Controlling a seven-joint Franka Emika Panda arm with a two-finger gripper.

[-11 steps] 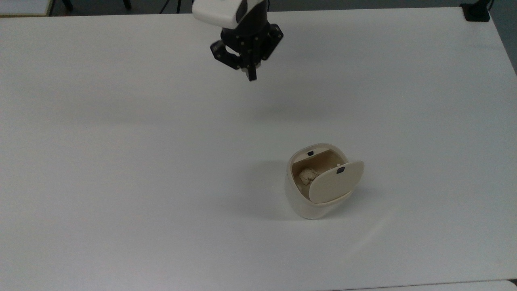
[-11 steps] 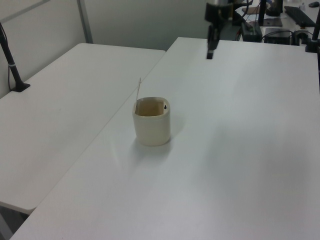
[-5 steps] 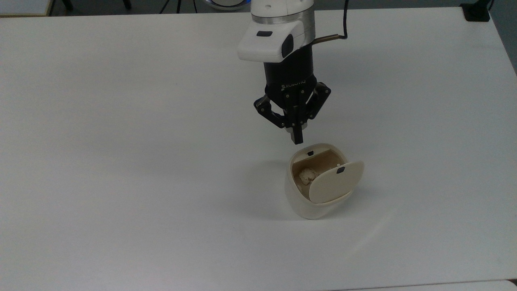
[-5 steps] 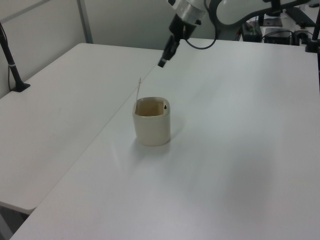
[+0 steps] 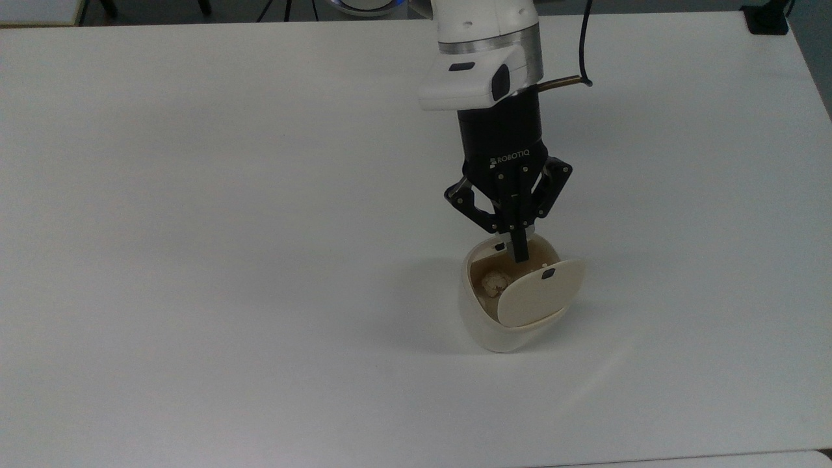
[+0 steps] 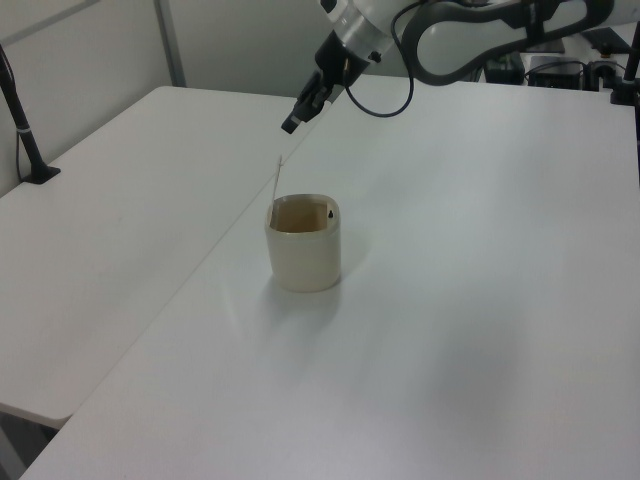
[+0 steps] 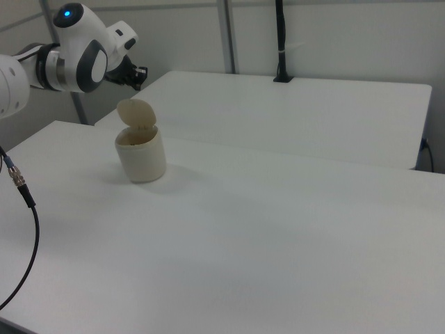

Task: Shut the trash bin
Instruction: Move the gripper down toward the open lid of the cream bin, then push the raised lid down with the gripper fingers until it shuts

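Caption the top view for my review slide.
Shut black claw poised above small cream-white plastic trash bin, beige hinged lid open.

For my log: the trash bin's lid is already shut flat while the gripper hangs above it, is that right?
Not quite. The trash bin is open: its lid stands upright on the hinge in the right view, and the top view shows the tan interior. The gripper does hang above the bin.

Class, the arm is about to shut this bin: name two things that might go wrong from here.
The lid stands upright, so a push from the wrong side could fold it further open.

The trash bin looks light and stands free on the table; a sideways shove from the gripper might tip or slide it.
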